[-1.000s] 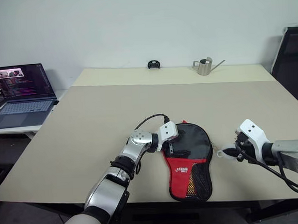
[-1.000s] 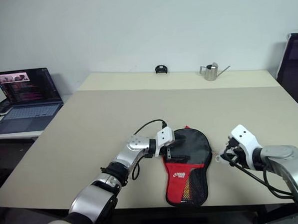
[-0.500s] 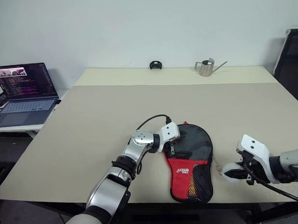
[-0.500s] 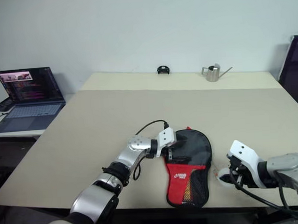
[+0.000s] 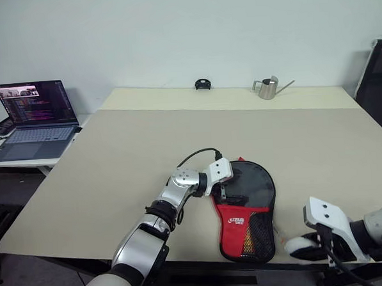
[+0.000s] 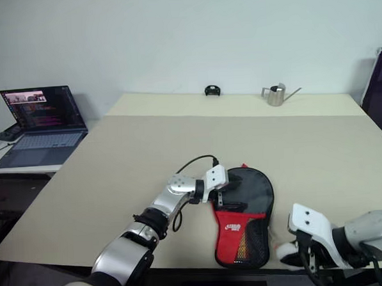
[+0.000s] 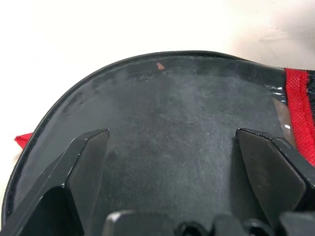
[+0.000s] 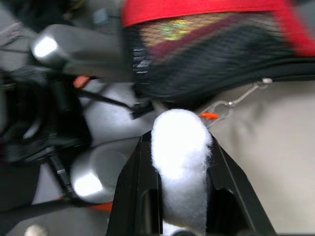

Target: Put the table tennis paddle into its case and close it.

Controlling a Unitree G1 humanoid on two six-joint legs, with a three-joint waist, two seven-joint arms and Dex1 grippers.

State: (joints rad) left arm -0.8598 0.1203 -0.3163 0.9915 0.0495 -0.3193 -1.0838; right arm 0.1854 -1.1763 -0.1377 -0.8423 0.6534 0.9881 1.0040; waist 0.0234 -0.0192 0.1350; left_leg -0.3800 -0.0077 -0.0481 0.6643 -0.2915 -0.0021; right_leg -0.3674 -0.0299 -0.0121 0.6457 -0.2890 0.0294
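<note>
Beige tabletop is backed by a white wall, with a laptop and a watering can kept far off. Near the front edge, the case is pinned by the wide-spread left tool. A white puff on the zip cord is pinched by the right tool. If pulled askew, the zip could jam.

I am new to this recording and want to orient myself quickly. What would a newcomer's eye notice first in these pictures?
First the red and black case, lying near the front edge of the beige table, with the open left gripper resting on its black round part. Next the right gripper past the table's front edge, shut on a white fluffy pad. Farther off, a laptop glows at the left and a small metal watering can stands at the far edge.
</note>
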